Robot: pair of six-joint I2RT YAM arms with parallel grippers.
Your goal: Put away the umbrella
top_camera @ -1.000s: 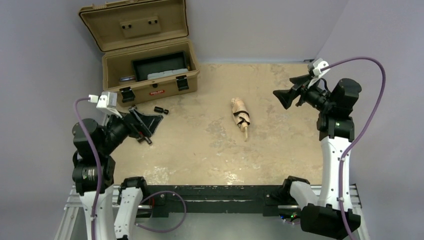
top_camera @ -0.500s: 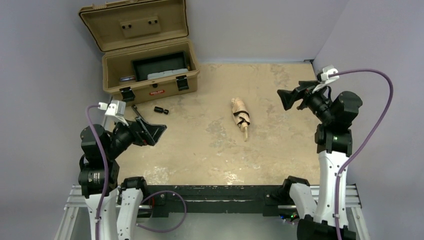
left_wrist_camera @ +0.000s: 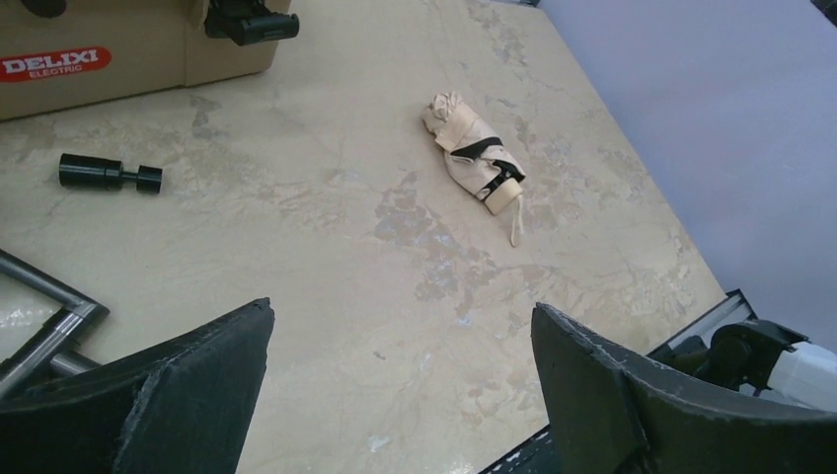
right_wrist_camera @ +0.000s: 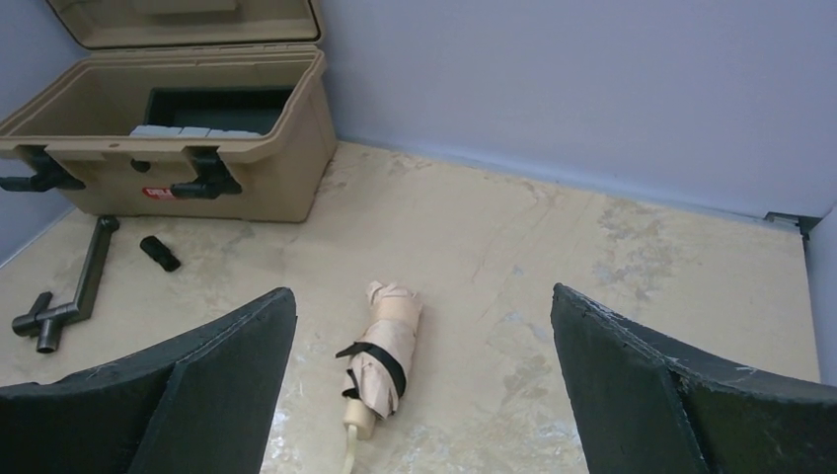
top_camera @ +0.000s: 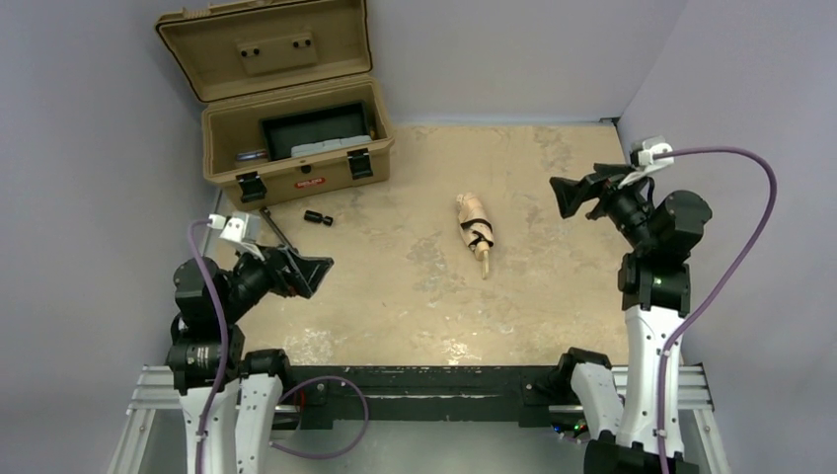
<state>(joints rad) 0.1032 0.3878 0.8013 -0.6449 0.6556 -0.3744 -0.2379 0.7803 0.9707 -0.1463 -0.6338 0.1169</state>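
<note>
**A:** Item count on the table?

**B:** Four. One umbrella, rolled and strapped, lying mid-table. One open case at far left, with two latches. One black cylinder and one metal bar, both just in front of the case.

**A:** Grippers?

**B:** Two. Left gripper: fingers wide apart, holding nothing. Right gripper: likewise. Both are well apart from the umbrella.

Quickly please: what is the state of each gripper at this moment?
Left gripper: open, holding nothing.
Right gripper: open, holding nothing; the umbrella lies on the table.
</note>
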